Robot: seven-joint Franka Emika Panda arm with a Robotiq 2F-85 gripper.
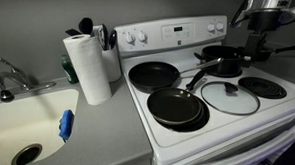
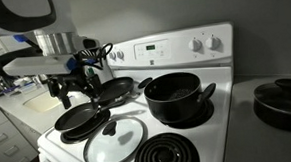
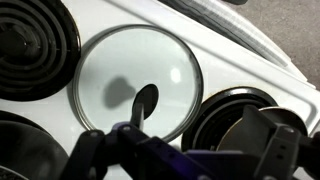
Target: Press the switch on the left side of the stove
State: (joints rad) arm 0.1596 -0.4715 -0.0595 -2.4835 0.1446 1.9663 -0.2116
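The white stove [image 1: 214, 125] has a raised back panel with small white knobs at its left end [image 1: 136, 37] and right end [image 1: 216, 27]; the panel also shows in an exterior view [image 2: 179, 47]. My gripper [image 2: 72, 93] hangs open and empty above the cooktop. It also shows in an exterior view [image 1: 253, 30]. In the wrist view my gripper [image 3: 185, 160] looks down on a glass lid [image 3: 138, 80] with a black knob. It touches nothing.
Two black frying pans [image 1: 152, 74] [image 1: 177, 106] and a black pot [image 2: 176, 95] cover burners; the glass lid [image 1: 229, 97] lies between the burners. A paper towel roll [image 1: 89, 67], a utensil holder [image 1: 107, 44] and a sink [image 1: 24, 118] stand by the stove. Another pot [image 2: 282, 102] is on the counter.
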